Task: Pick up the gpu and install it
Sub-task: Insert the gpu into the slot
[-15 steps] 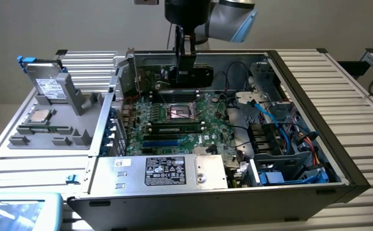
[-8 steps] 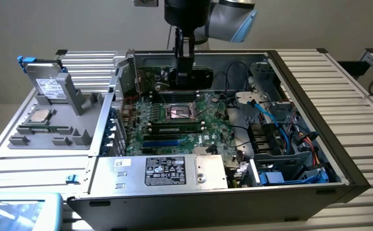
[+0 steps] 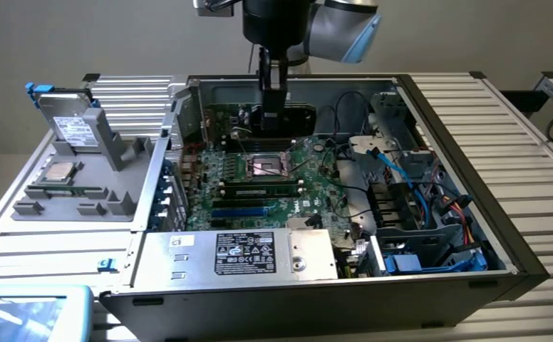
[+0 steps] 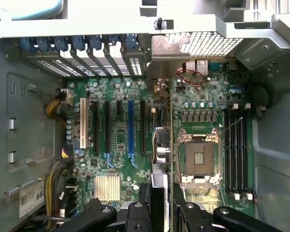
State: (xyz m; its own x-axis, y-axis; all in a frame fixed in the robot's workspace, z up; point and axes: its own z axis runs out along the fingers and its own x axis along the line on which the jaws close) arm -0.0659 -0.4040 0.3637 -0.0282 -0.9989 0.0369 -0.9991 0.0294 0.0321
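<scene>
**Gripper and gpu inside the open case**

The gripper (image 4: 160, 194) reaches down into the computer case (image 3: 476, 178), with its two fingers pinched on the gpu (image 4: 160, 145), one finger on each face. The card is held on edge, upright over the motherboard (image 4: 118, 145). In the wrist view it shows as a thin strip between the expansion slots (image 4: 130, 128) and the open processor socket (image 4: 198, 157). Whether its lower edge touches the board cannot be told.

The case lies on its side with the cover off. The power supply (image 3: 305, 258) sits at the edge of the case nearest the exterior camera. It carries a black-and-white label (image 3: 245, 253) whose print is too small to read. A white sticker (image 4: 31, 198) on the upright side wall shows the digits "68"; the rest of it is cut off.

The case rests on a table (image 3: 504, 121) of ribbed aluminium slats. At the exterior view's left, well apart from the gripper, a grey fixture (image 3: 115, 185) holds three parts:
- a drive box (image 3: 70, 127) with a white label, standing upright
- a processor (image 3: 60, 171)
- a memory stick (image 3: 63, 191)

A plain, pale wall (image 3: 86, 35) stands behind the table
</scene>
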